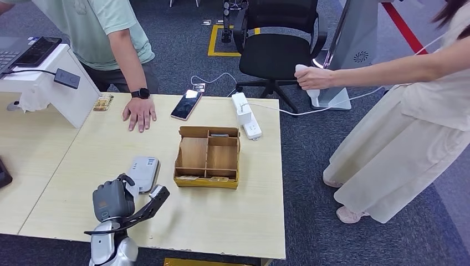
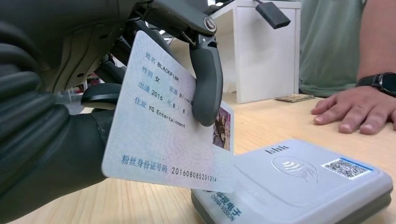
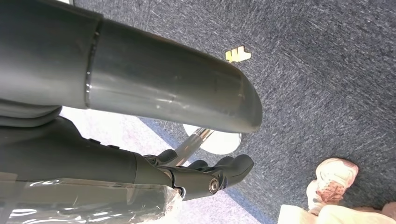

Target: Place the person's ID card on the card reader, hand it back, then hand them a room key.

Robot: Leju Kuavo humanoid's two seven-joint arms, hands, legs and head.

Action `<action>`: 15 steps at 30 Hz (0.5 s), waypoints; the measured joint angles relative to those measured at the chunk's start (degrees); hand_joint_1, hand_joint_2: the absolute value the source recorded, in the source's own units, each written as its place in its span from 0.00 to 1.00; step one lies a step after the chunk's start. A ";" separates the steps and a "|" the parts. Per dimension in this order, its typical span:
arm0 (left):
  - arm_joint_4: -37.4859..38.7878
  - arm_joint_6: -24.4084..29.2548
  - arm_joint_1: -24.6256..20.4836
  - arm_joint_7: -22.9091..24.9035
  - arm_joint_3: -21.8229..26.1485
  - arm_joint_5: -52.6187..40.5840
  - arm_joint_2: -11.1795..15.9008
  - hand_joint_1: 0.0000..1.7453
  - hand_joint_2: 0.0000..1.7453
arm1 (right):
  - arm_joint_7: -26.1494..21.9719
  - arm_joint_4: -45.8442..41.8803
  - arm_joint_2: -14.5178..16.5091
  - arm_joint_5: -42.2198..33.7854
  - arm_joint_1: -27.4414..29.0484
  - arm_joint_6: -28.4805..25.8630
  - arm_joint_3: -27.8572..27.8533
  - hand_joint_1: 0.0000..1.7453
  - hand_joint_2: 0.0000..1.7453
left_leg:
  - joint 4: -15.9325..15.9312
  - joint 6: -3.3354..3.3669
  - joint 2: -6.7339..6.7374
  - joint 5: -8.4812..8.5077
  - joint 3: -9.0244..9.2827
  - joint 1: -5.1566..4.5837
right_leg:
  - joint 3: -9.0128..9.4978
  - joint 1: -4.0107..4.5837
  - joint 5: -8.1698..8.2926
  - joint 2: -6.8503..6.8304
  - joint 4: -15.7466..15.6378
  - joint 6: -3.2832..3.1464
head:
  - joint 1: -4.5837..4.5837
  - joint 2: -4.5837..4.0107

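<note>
My left hand (image 1: 113, 199) hovers over the near part of the table, just short of the grey card reader (image 1: 144, 172). It pinches the ID card (image 2: 168, 135) between thumb and a dark finger (image 2: 208, 84). The card stands tilted, and its lower corner is over the near edge of the card reader (image 2: 299, 182). A wooden organiser box (image 1: 208, 157) beside the reader has key cards (image 1: 220, 179) in its front slots. The person's hand (image 1: 139, 113) lies flat on the far side of the table. My right hand (image 3: 205, 175) hangs over the carpet, holding nothing.
A phone (image 1: 186, 104) and a white power strip (image 1: 245, 115) lie near the table's far edge. A white stand (image 1: 50, 83) sits at the left. An office chair (image 1: 277, 44) stands behind the table. A second person (image 1: 410, 122) stands at the right.
</note>
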 joint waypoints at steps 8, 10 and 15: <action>-0.10 -0.36 -0.38 -2.31 0.49 4.22 -0.78 1.00 1.00 | -0.07 0.00 0.00 0.00 -0.03 0.09 0.01 0.00 0.00 | 0.00 0.00 0.00 0.00 0.00 0.00 | 0.00 0.00 0.00 0.00 0.00 0.00 | 0.01 0.01; -0.13 -0.62 -0.74 -2.82 0.55 5.30 -0.90 1.00 1.00 | -0.09 0.01 0.00 0.00 -0.05 0.19 0.02 0.00 0.00 | 0.00 0.00 0.00 0.00 0.00 0.00 | 0.00 0.00 0.00 0.00 0.00 0.00 | 0.00 0.01; -0.11 -0.99 -1.53 -3.26 0.57 6.41 -1.26 1.00 1.00 | -0.01 0.01 0.00 0.00 -0.06 0.20 0.12 0.00 0.00 | 0.00 0.00 0.00 0.00 0.01 0.00 | 0.00 0.00 0.00 0.00 0.00 0.00 | 0.00 0.01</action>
